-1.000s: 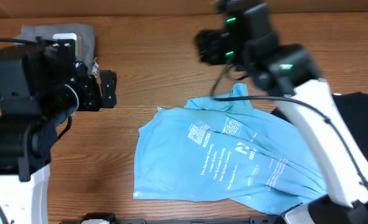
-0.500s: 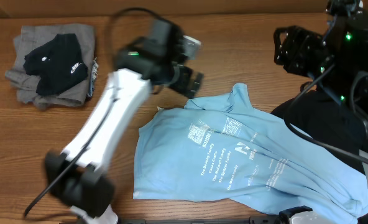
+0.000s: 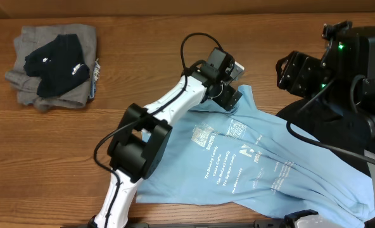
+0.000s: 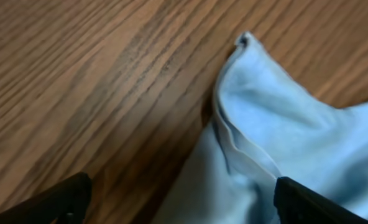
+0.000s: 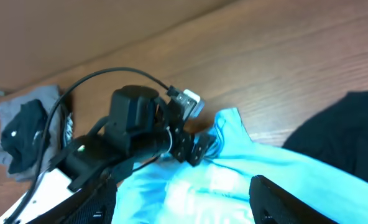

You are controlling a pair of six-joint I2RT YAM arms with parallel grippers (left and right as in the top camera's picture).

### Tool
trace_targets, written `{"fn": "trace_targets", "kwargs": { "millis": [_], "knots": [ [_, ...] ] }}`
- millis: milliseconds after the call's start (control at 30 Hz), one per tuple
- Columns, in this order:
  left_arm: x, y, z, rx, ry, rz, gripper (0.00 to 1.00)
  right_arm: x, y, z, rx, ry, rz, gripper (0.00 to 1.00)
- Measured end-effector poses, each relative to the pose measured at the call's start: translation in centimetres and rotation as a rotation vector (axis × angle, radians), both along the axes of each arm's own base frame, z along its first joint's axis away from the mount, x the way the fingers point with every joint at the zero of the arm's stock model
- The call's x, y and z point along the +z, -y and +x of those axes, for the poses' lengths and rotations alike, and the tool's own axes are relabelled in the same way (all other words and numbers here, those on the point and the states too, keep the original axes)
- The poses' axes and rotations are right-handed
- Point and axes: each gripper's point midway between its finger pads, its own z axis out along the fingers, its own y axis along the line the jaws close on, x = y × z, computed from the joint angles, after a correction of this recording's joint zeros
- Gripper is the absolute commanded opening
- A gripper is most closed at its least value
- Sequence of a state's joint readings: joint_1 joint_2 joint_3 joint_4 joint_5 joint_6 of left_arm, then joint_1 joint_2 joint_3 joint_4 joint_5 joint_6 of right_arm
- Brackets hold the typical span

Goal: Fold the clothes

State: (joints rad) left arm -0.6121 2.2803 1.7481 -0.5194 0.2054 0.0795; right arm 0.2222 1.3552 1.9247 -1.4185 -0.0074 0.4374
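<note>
- Well, we take the pile of folded clothes [image 3: 48, 63] at the far left of the worktop [image 3: 143, 38] as our landmark: a grey garment with a black one lying on top.
- Well to the right of that pile lies the light-blue T-shirt [image 3: 251, 164], spread loosely on the worktop and creased, not yet folded.
- We judge the shirt to be light, soft and limp. It will sag and drag rather than hold a shape, so it wants a pinch on a seamed edge or a corner, not on the middle of the cloth.
- Its long axis slants away from the pile, from a raised corner [image 4: 246, 43] on the far side down to the near right. That corner points toward the far edge of the worktop, and the printed lines run on a diagonal across the cloth.
- The left gripper [image 3: 230, 96] hovers at that corner, on the side nearer the pile. Its jaws stand wide apart, holding nothing. The doubled hem there looks to us the best hold.
- Further right of the pile, the right gripper [image 3: 291, 71] hangs above the worktop, beyond the shirt's far edge. Its jaws are likewise spread and empty.
- Farthest from the pile lies a black garment [image 3: 320, 123], touching the shirt's right side.
</note>
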Motion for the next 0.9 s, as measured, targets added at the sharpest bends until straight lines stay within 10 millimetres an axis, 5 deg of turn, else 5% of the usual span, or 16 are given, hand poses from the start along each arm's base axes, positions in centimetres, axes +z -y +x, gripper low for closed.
{"fn": "trace_targets", "kwargs": {
  "millis": [267,600,700,767,900],
  "knots": [
    [0.3,1.5,1.3,0.043,0.038,-0.067,0.8,-0.6,0.1,-0.6,-0.002,-0.035,-0.005,0.72],
    [-1.4,3.6,-0.5,0.03,0.003,-0.069,0.58,-1.0,0.2,-1.0,-0.003,-0.057,-0.011,0.72],
    [-1.4,4.0,-0.9,0.031,-0.006,-0.072,0.38,-1.2,0.3,-1.2,-0.003,-0.069,-0.014,0.72],
    [-1.5,4.0,-1.2,0.038,-0.018,-0.069,0.1,-1.3,0.3,-1.4,-0.004,-0.077,-0.017,0.72],
    [-1.8,3.5,-1.5,0.044,-0.043,-0.049,0.04,-1.5,0.9,-1.6,-0.021,-0.088,-0.039,0.76]
  ]
}}
